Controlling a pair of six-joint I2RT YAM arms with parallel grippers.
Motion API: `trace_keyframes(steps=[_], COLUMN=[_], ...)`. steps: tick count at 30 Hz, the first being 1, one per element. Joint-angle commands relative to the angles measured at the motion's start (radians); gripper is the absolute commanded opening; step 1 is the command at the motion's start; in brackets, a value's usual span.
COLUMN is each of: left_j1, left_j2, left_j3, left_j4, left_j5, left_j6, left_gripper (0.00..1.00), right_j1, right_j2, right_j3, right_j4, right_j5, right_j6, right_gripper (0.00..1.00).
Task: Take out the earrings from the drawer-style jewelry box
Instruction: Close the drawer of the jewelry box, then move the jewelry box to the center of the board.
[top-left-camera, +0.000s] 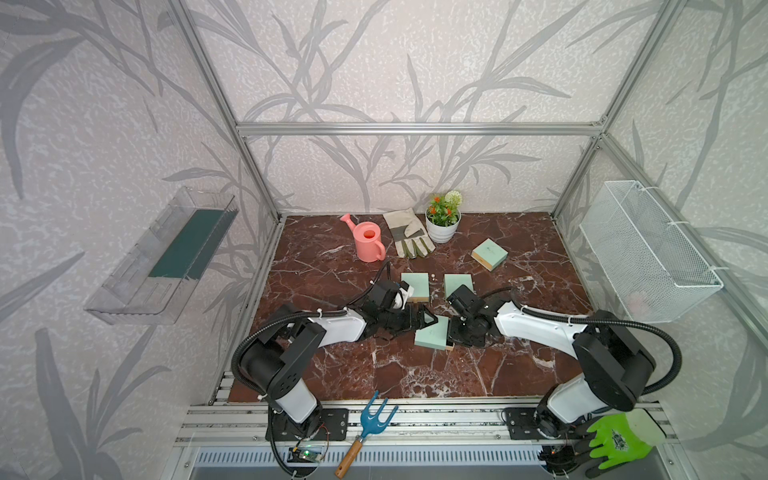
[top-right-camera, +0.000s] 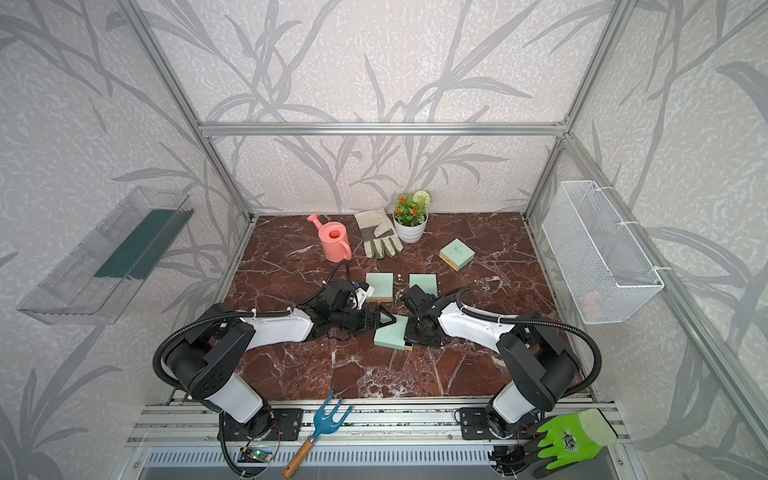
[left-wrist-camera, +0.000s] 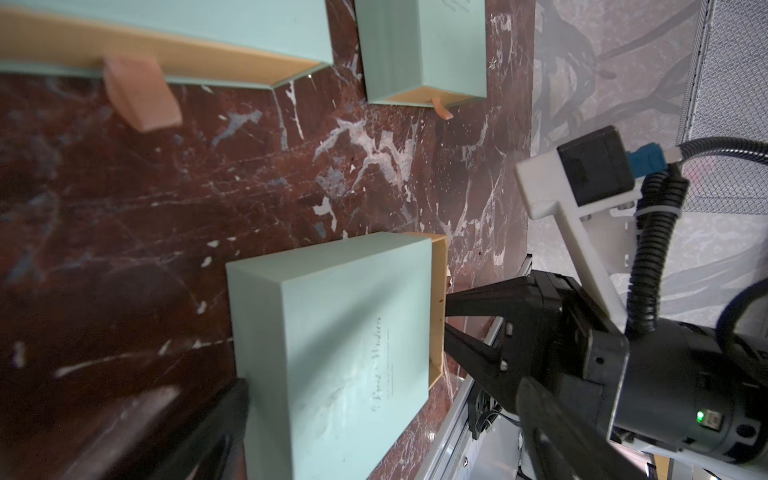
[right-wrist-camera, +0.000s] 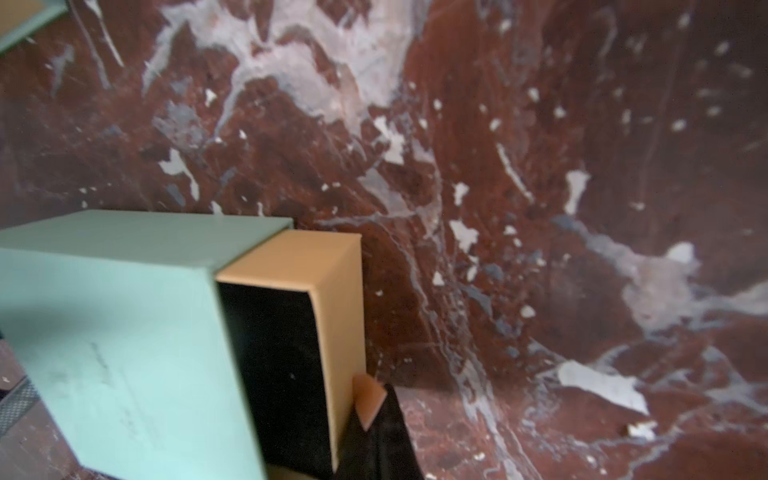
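pulling step: right tool (right-wrist-camera: 374, 415) clamps the peach tab (right-wrist-camera: 365, 395) — drawer (right-wrist-camera: 332, 299) partly out.
left tool (top-left-camera: 428, 323): wide, beside the box (top-left-camera: 432, 337).
earrings (top-left-camera: 432, 275): specks on desk (top-left-camera: 332, 374) beyond; none seen inside.
next: pull further — steadily.

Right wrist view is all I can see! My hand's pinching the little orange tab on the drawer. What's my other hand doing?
Observer: Your left hand is wide open at the closed end of the box, gripping nothing.
Operator: Are there more boxes?
Observer: Three more mint boxes sit farther back on the marble table.
Operator: Any earrings out yet?
Observer: Two tiny pale earrings, I think, lie between the nearer two of them.
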Motion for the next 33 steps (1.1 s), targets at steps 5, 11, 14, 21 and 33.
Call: trace_keyframes(steps=[5,11,14,21,33], left_j1=[-0.032,-0.052,-0.053,-0.030,0.017], left_j2=[0.048,0.082,0.084,0.001,-0.295], left_j3=[0.061,0.090,0.090,0.055,-0.141], left_j4=[0.018,0.026,0.023,-0.019,-0.111], left_j5=[0.020,0.022,0.016,-0.086,-0.045], left_j6=[0.007,0.000,-0.001,-0.009,-0.042], left_gripper=[0.99,0.99,0.99,0.99,0.99], right_j1=[0.003,0.004,0.003,-0.012,-0.071], right_j2=[0.015,-0.017,-0.033,-0.115,-0.197], right_j3=[-0.008,-0.063,-0.086,-0.064,0.006], right_j4=[0.116,0.191,0.202,-0.054,0.105], right_j5=[-0.034,-0.002,-0.001,0.134,0.030], right_j6=[0.015,0.010,0.014,0.002,-0.317], right_gripper=[0.00,0.03,0.06,0.06,0.75])
